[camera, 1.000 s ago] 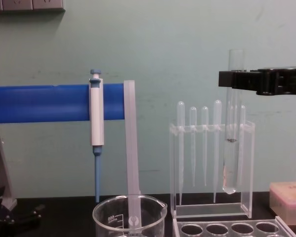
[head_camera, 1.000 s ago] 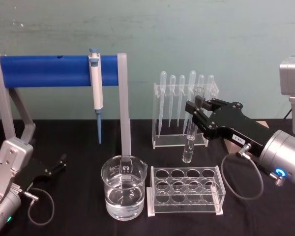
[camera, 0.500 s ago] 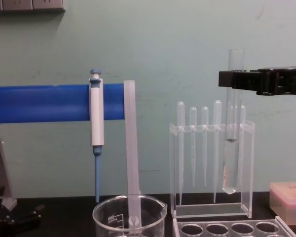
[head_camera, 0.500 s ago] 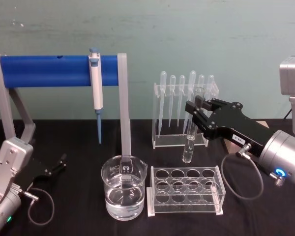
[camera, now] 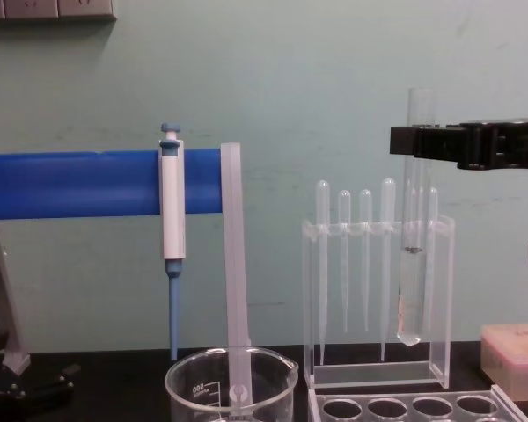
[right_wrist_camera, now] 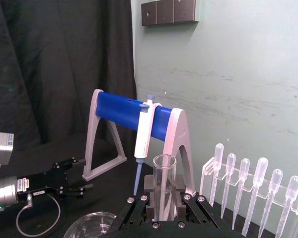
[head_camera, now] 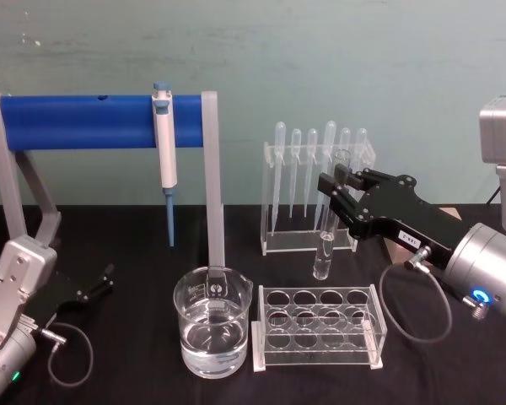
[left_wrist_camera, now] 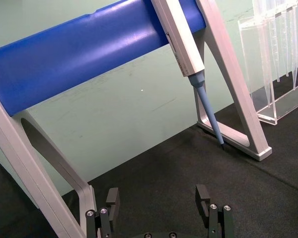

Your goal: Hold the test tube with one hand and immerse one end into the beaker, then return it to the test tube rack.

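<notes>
Striking the stand post [head_camera: 212,169] was the risk on any swing left to the beaker [head_camera: 184,314]. Left gripper [left_wrist_camera: 159,198] sat spread, near left. Right gripper [head_camera: 333,192] pinched the tube [head_camera: 324,249] upright near the far edge of the rack [head_camera: 316,363]; smooth glass could slip.

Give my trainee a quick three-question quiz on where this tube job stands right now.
1. True or false: the right pincer holds the test tube upright.
2. Relative to the beaker and the rack, where is the tube's rounded end? A dipped in the beaker; B seated in a rack hole; C in the air, outside both.
3. Fill in: the left pincer sits low at the left, its fingers ____.
Key: 1 true; 2 C; 3 open.
</notes>
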Controlling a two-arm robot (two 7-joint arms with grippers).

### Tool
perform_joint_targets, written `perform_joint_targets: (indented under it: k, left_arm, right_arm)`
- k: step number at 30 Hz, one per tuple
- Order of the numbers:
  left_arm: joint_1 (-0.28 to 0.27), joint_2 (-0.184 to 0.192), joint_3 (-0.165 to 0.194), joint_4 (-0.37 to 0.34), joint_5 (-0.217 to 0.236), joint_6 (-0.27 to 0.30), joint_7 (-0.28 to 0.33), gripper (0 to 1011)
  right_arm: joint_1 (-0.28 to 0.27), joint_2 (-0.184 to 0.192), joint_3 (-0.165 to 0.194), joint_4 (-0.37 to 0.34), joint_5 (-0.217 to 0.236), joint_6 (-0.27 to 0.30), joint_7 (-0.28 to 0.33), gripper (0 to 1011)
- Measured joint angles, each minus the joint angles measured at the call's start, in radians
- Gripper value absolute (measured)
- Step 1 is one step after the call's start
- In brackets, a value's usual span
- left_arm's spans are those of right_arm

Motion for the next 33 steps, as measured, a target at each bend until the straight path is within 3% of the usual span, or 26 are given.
perform_joint_targets:
  k: [10, 15, 25, 33]
  left_arm:
    - [0.0, 0.0, 0.0, 0.0, 0.0, 0.0, 0.0, 1000]
    - [0.0, 0.0, 0.0, 0.0, 0.0, 0.0, 0.0, 1000]
    - [0.0, 0.0, 0.0, 0.0, 0.0, 0.0, 0.0, 1000]
    - [0.0, 0.0, 0.0, 0.0, 0.0, 0.0, 0.0, 1000]
  right_arm:
    - [0.027, -0.004, -0.028, 0.003, 0.001, 0.005, 0.003, 224]
    - [0.073, -0.031, -0.076, 0.016, -0.003, 0.013, 0.018, 224]
    - [0.19, -0.128, -0.22, 0.105, -0.049, -0.006, 0.06, 224]
    - [0.207, -0.164, -0.26, 0.166, -0.085, -0.05, 0.072, 224]
